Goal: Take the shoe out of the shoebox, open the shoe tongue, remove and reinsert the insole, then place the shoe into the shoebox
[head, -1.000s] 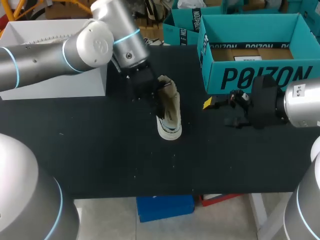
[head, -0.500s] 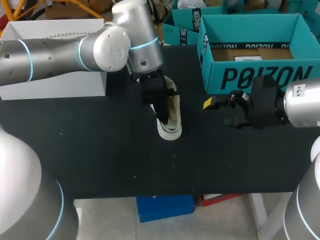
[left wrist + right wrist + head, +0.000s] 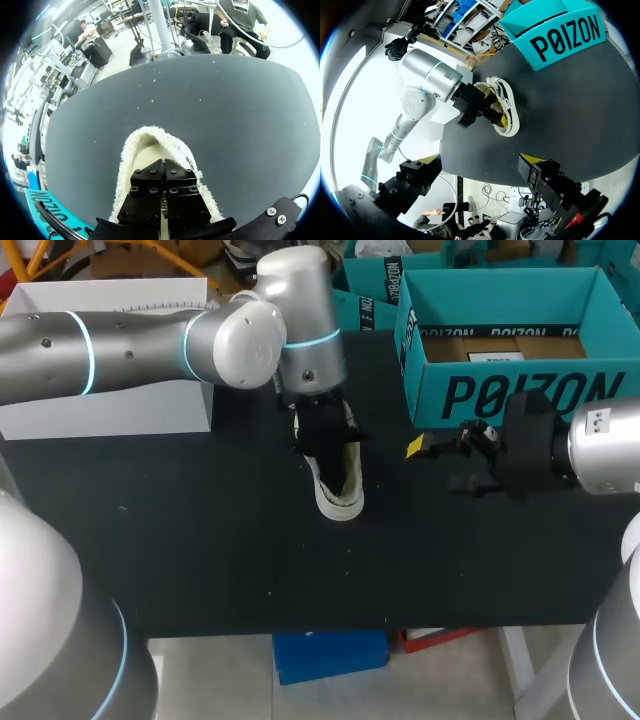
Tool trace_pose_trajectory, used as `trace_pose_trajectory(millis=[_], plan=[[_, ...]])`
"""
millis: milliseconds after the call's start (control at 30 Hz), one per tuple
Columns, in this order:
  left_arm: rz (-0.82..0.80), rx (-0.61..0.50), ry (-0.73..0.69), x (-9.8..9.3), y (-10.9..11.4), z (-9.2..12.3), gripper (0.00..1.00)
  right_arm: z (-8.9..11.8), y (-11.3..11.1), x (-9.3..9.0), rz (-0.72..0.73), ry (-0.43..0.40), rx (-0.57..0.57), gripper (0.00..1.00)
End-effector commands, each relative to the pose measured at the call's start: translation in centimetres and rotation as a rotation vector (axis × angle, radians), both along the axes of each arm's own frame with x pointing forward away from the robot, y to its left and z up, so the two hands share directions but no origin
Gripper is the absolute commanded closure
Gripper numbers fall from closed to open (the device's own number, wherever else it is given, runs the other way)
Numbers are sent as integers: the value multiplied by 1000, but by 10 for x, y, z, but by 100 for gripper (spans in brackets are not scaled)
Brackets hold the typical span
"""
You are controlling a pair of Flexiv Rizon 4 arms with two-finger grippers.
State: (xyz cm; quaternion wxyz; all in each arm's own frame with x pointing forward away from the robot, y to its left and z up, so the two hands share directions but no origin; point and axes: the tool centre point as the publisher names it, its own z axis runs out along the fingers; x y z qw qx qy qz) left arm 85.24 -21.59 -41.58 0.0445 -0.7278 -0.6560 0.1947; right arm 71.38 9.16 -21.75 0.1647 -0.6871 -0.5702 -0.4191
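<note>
A cream shoe (image 3: 340,502) with a fleecy lining stands on the black table, heel towards the front edge. My left gripper (image 3: 336,472) comes down from above into its opening. In the left wrist view the left gripper (image 3: 162,164) has its black fingers (image 3: 149,192) pressed together, shut, inside the fleecy collar (image 3: 142,142); what lies under them is hidden. My right gripper (image 3: 428,452) hangs open to the right of the shoe, in front of the teal shoebox (image 3: 500,390). From the right wrist view the right gripper (image 3: 480,160) is wide open and empty, with the shoe (image 3: 506,111) ahead of it.
The open teal shoebox (image 3: 562,37) stands at the back right of the table. A second teal box (image 3: 362,298) is behind it. A white box (image 3: 110,390) sits at the back left under my left arm (image 3: 140,345).
My left arm has swung to the right and its gripper has come over and down into the shoe's opening, covering the tan part that stood up. The right arm has not moved.
</note>
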Motion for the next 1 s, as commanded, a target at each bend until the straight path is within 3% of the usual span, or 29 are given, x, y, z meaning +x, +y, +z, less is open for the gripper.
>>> trace_pose_trajectory(millis=[33,267,433,733,1000], plan=[[5,-29,-23,-1,-1,14,100,0,1,0,-1,0,-1,0],[20,-81,-79,-5,6,68,100,0,1,0,-1,0,-1,0],[41,-70,-128,-1,21,94,99,0,1,0,-1,0,-1,0],[113,-84,-166,4,46,116,98,0,1,0,-1,0,-1,0],[213,-185,-153,8,64,131,98,0,1,0,-1,0,-1,0]])
